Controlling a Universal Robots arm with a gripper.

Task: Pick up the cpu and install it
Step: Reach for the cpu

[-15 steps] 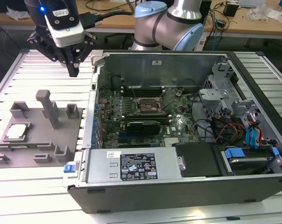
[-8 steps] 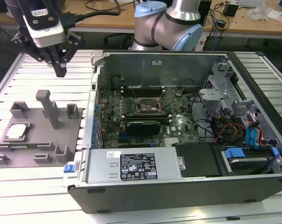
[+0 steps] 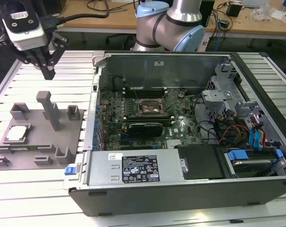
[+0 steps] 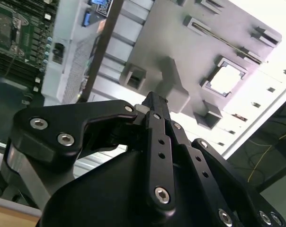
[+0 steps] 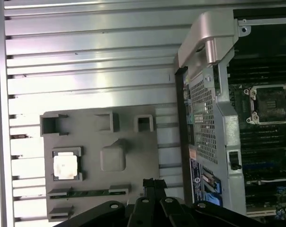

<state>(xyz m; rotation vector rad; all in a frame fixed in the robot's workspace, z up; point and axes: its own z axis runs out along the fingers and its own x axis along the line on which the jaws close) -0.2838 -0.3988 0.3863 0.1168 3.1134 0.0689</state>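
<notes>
One silvery square cpu [image 3: 17, 134] on matte grey fixture [image 3: 36, 136], black gripper [image 3: 49, 74] pinched together, empty

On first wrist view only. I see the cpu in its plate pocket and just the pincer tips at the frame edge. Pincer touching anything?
Observer: No. In the exterior view the pincer hangs in the air, touching nothing; the cpu lies in the grey plate.
Operator: Square block beside the cpu, flat or tall?
Observer: Tall. The exterior view shows an upright post with a wider head, standing on the exterior view's right of the cpu.
</notes>
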